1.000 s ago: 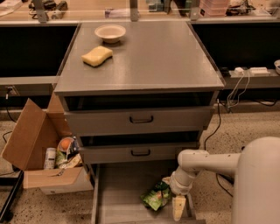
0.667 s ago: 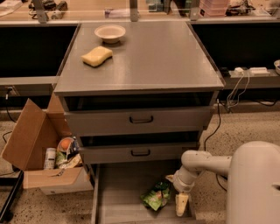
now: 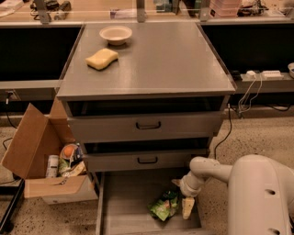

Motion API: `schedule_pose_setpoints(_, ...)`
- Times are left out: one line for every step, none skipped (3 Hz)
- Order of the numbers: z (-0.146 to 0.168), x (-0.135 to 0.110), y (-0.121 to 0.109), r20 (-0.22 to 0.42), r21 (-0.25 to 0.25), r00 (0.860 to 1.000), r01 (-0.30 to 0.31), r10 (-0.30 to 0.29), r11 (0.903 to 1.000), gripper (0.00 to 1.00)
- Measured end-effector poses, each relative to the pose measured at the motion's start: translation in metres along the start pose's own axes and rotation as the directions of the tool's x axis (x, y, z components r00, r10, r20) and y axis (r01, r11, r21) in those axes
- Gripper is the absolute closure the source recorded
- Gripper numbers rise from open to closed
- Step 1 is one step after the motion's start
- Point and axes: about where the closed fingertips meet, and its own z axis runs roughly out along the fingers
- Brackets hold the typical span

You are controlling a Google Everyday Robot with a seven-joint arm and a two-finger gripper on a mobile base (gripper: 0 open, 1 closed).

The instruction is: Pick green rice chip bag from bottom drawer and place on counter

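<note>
The gripper [image 3: 185, 209] hangs low inside the open bottom drawer [image 3: 129, 202], pointing down at its right side, just right of the bag [image 3: 163, 207]. It is wide open and holding nothing, but whether it touches the bag I cannot tell. The white arm [image 3: 207, 170] reaches to it from the robot's body [image 3: 262, 197], which fills the lower right corner.

The bag is a crumpled green packet lying on the drawer's flat grey floor, towards the front right, near the gripper.

Above the drawer sit two upper drawers [image 3: 147, 126], both grey with black handles. They are topped by the counter [image 3: 156, 64], a broad grey surface. On its far left part lie a yellow sponge [image 3: 101, 58] and, behind it, a pale bowl [image 3: 115, 34] — near each other, not touching.

Left of the cabinet, on the speckled floor [image 3: 257, 137], stands an open box [image 3: 34, 149] of cardboard with cans and packets [image 3: 66, 158] inside. To the right, a white power strip [image 3: 271, 73] with cables rests on a ledge. A cluttered wooden bench [image 3: 92, 7] runs along the back.
</note>
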Motion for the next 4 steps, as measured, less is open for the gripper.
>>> schedule_pose_setpoints(0.025, 0.003, -0.018, 0.005, -0.01, 1.0, 0.024, -0.024, 0.9997, 0.0)
schedule_pose_setpoints(0.048, 0.006, -0.028, 0.014, -0.029, 0.999, 0.038, -0.038, 0.9989, 0.0)
schedule_pose_setpoints(0.066, 0.007, -0.034, 0.03, -0.038, 0.999, 0.046, -0.045, 0.9982, 0.0)
schedule_pose_setpoints(0.081, 0.01, -0.035, 0.04, -0.051, 0.998, 0.048, -0.046, 0.9976, 0.0)
